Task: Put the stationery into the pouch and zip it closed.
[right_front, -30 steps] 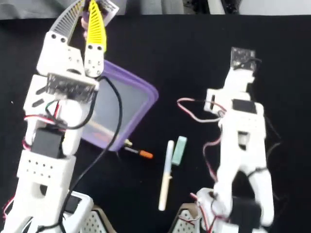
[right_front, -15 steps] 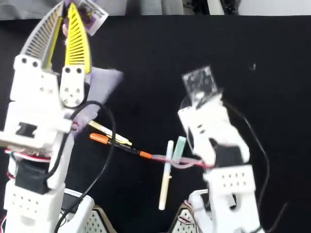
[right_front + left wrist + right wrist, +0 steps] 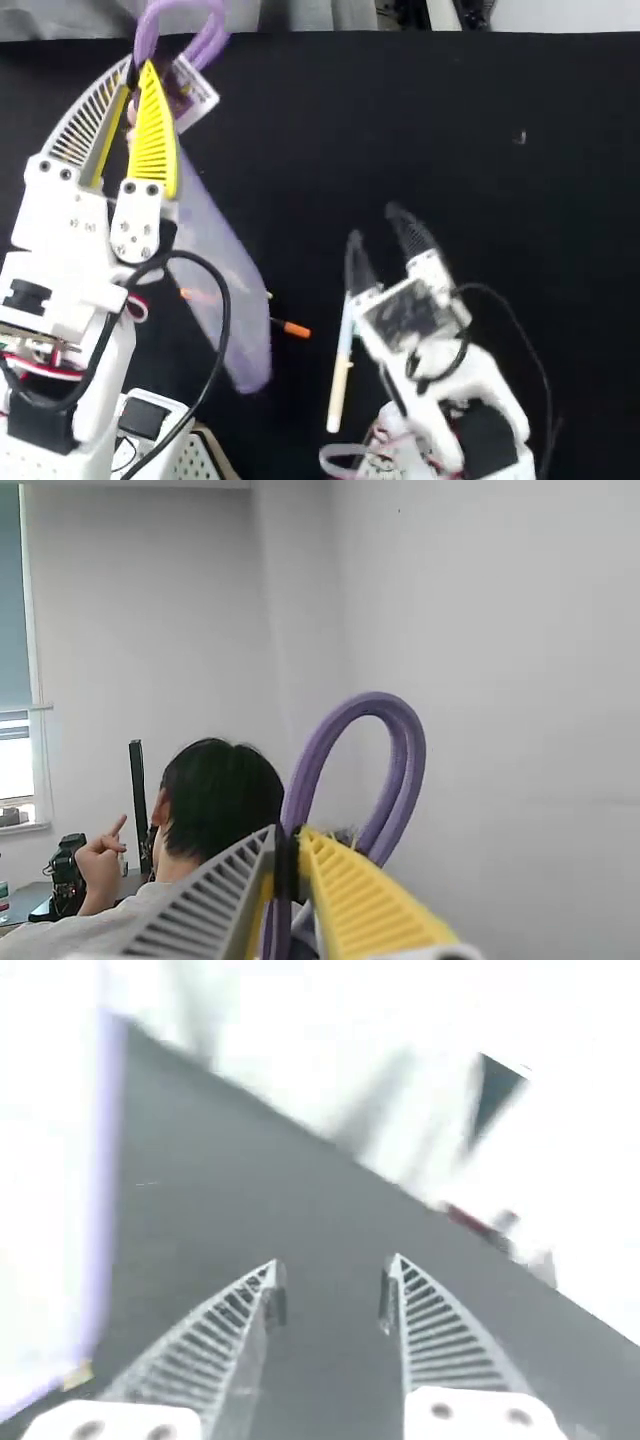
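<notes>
**1 pouch held up, 2 pens down**

The left fingers [image 3: 145,80] pinch the loop [image 3: 185,22] of the 1 purple pouch [image 3: 222,300], which hangs down slantwise. The right fingers [image 3: 408,232] stand spread, holding nothing, beside 1 white pen [image 3: 341,372]. 1 orange-tipped pen [image 3: 296,329] lies by the pouch's lower end. Both pens lie on the black surface [image 3: 500,120]. The left wrist view shows white walls [image 3: 480,630] and 1 window [image 3: 14,770].
</notes>
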Available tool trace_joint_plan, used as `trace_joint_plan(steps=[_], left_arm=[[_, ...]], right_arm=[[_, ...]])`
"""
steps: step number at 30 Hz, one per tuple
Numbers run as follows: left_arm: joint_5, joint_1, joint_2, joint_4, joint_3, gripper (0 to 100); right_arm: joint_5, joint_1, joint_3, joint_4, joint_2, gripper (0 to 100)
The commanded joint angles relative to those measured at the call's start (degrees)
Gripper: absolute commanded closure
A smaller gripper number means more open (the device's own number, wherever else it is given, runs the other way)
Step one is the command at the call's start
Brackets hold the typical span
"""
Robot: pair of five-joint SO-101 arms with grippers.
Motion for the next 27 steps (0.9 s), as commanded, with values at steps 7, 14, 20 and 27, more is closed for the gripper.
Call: trace_joint_plan(steps=[7, 14, 20, 27], left_arm=[[0.4, 1.7, -3.3, 0.7, 4.1, 97], [0.4, 11.1, -3.6, 0.7, 5.3, 97], [1.3, 11.4, -3.2, -4.2, 4.0, 97], [6.8, 11.3, -3.1, -4.1, 3.6, 97]], right_arm=[[-17.4, -12.0, -11.6, 6.8, -2.9, 72.6], [-22.1, -21.9, -6.1, -4.8, -2.9, 69.1], [-22.2, -25.8, 2.8, -12.8, -2.9, 69.1], [-22.2, -28.3, 7.7, -14.9, -2.9, 69.1]])
